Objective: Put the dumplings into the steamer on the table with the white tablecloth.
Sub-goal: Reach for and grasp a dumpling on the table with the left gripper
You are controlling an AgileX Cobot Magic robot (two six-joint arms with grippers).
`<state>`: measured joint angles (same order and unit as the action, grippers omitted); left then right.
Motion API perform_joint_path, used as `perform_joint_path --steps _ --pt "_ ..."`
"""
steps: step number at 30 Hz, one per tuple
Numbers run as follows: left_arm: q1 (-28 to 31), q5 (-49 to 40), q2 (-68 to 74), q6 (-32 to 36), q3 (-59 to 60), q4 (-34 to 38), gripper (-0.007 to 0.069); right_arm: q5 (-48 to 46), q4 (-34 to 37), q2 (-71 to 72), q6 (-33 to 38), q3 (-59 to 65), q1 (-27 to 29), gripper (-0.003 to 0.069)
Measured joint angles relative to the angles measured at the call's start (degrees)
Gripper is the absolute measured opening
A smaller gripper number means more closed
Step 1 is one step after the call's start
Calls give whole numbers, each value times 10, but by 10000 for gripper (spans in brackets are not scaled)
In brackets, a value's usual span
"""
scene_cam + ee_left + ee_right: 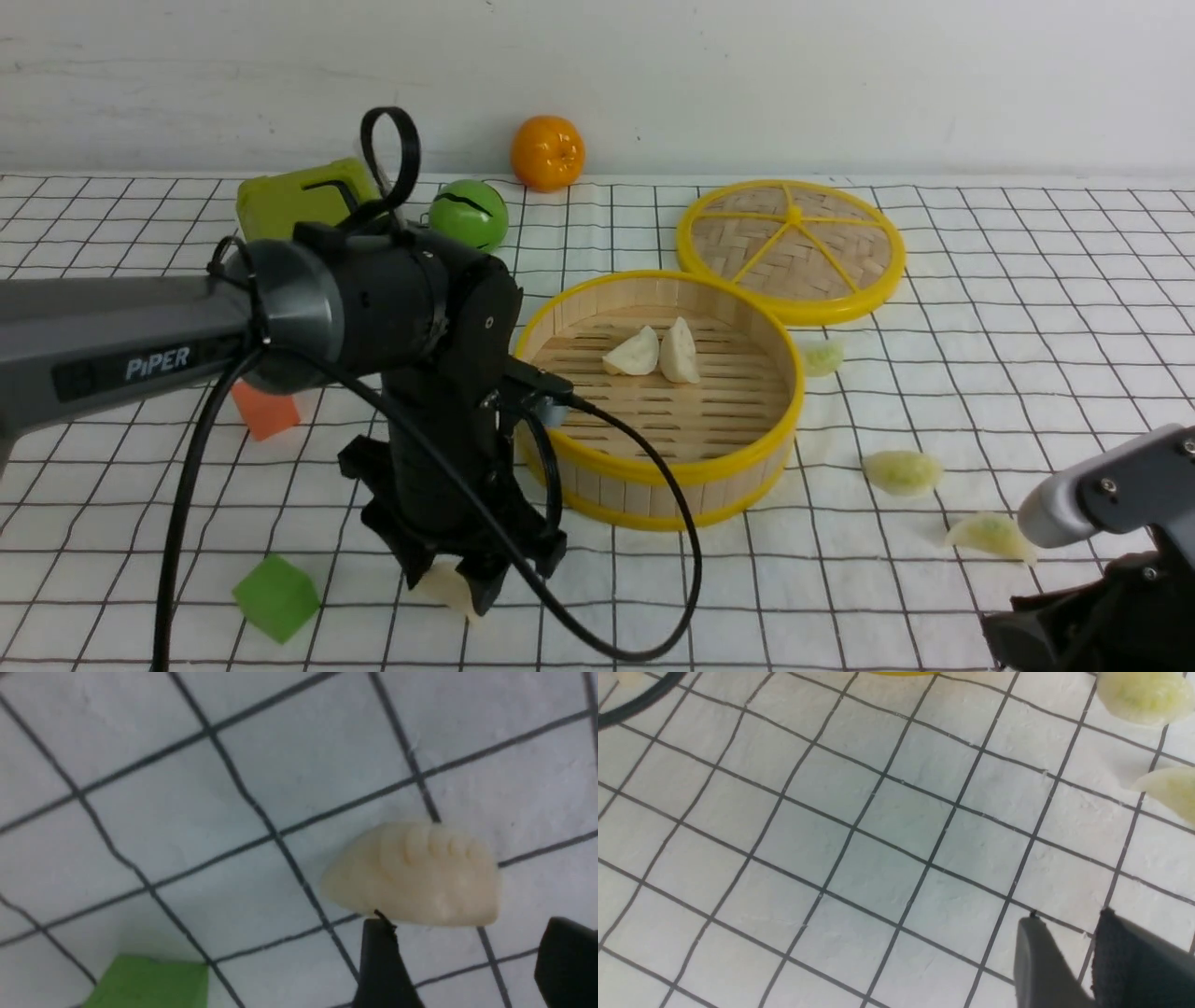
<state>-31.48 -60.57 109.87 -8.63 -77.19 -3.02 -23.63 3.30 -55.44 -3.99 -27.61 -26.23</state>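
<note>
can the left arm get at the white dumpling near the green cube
Probably yes: the left gripper hangs just above the cream dumpling with its jaws open, nothing lies between them, and the green cube sits apart on the tablecloth.

Bare tablecloth [896, 826] before the steamer [747, 478], green cube [275, 597] near the closest dumpling [411, 877] — orange cube [266, 411] further back

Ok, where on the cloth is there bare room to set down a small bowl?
Best is the bare tablecloth right of the lid, beyond the loose dumplings. A narrower strip lies before the steamer, though a cable hangs over it. Crowded: the cubes by the left arm, and the green box and ball at back left.
</note>
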Motion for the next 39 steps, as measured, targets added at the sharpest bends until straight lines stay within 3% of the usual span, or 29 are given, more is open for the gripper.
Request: perform_joint_path --steps 2,10,18,24,31,37,39 --pt "0 -17 0 -35 0 -8 414 0 1 0 0 0 0 192" --pt "0 -33 0 -54 0 -18 349 0 1 0 0 0 0 199" --pt "0 35 0 -238 0 14 340 0 1 0 0 0 0 209" --pt "0 56 0 -296 10 -11 340 -1 2 0 0 0 0 209" --pt "0 84 14 -319 21 -57 335 0 2 0 0 0 0 210" --pt "-1 83 16 -303 21 -103 220 0 2 0 0 0 0 213" --pt "-1 83 16 -299 21 -105 218 0 2 0 0 0 0 213"
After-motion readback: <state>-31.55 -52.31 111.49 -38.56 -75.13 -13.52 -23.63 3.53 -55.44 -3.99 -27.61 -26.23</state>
